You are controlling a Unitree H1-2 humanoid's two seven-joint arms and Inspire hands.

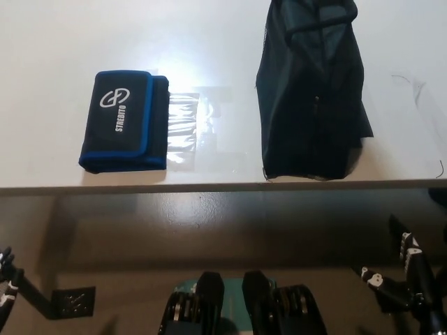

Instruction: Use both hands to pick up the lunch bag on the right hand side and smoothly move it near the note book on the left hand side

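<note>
The black lunch bag (311,98) stands on the white table (49,42), right of centre, its top running out of the upper edge of the head view. To its left lies the notebook (126,120), a black case with a blue border and white "STREBITO" lettering. Both hands hang below the table's front edge, well short of the bag. My black right hand (405,276) is at the lower right, fingers spread and holding nothing. Only a sliver of my left hand (5,279) shows at the lower left edge.
A clear plastic sheet (188,129) lies flat between the notebook and the bag, under a bright glare. The table's front edge (223,187) crosses the picture at mid-height. A small dark bracket (70,301) sits on the floor at the lower left.
</note>
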